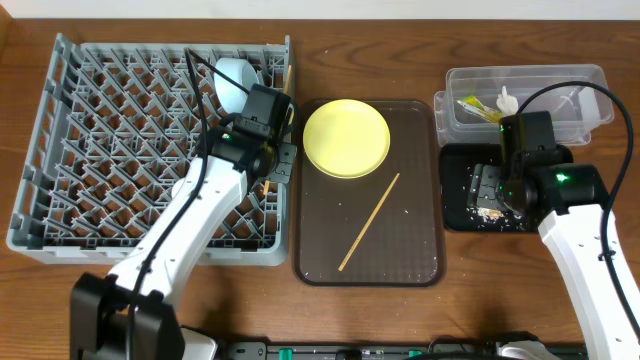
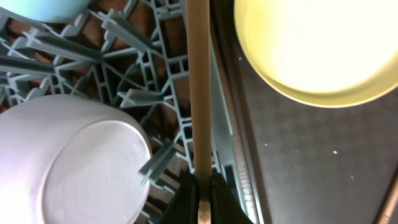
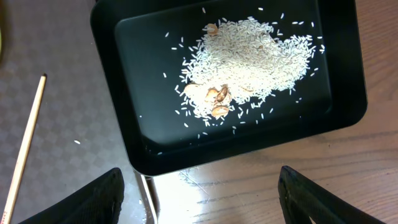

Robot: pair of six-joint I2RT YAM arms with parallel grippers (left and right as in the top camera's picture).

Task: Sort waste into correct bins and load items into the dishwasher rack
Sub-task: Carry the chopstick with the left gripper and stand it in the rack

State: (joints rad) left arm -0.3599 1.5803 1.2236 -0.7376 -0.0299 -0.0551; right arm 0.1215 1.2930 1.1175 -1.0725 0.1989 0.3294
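Note:
My left gripper (image 2: 200, 194) is shut on a wooden chopstick (image 2: 199, 87) and holds it over the right edge of the grey dishwasher rack (image 1: 100, 140). A white cup (image 2: 74, 162) and a light-blue bowl (image 1: 232, 78) sit in the rack. The second chopstick (image 1: 368, 222) and the yellow plate (image 1: 346, 138) lie on the brown tray (image 1: 420, 260). My right gripper (image 3: 199, 199) is open and empty above the black tray (image 3: 124, 93), which holds rice crumbs (image 3: 249, 56). The clear tub (image 1: 590, 85) holds a green-and-yellow wrapper (image 1: 472, 106) and white scraps (image 1: 507, 100).
The brown tray lies between the rack and the two bins. Bare wood table (image 3: 261, 186) shows below the black tray. The small white cup is in the rack.

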